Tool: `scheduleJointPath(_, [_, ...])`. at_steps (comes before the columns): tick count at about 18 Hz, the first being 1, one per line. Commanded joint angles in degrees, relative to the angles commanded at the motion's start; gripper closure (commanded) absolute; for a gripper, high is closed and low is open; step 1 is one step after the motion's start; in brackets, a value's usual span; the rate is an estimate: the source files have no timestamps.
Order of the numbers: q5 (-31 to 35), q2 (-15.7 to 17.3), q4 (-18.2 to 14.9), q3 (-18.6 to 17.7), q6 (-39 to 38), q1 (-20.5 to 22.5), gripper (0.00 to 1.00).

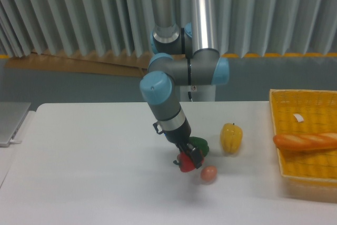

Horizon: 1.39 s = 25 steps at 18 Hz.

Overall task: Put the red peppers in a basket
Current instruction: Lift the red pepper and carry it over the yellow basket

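The red pepper (pixel 185 165) hangs a little above the white table, with my gripper (pixel 188 160) shut on it. It sits just left of the small tan egg-shaped thing (pixel 208 173) and in front of the green pepper (pixel 198 145), which the gripper partly hides. The yellow woven basket (pixel 305 175) stands at the far right edge with a white tag (pixel 298 117) inside.
A yellow pepper (pixel 230 137) stands right of the green one. A bread loaf (pixel 305 140) lies across the basket. A grey flat object (pixel 10 121) sits at the table's left edge. The arm's links rise behind the peppers.
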Motion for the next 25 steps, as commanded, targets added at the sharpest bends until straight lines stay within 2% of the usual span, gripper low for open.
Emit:
scheduleJointPath(2, [-2.2,1.8,-1.3,0.0,1.3,2.0,0.7])
scheduleJointPath(6, [-3.3,4.6,-4.9,-0.1,11.1,6.4,0.7])
scheduleJointPath(8, [-3.3,4.9,-5.6,0.0,14.1,7.8,0.7])
scheduleJointPath(14, [-3.3,5.5,-6.4,0.0,21.9,11.6,0.7])
scheduleJointPath(25, [-6.6,6.5,-6.2,-2.4,48.0,22.2,0.7])
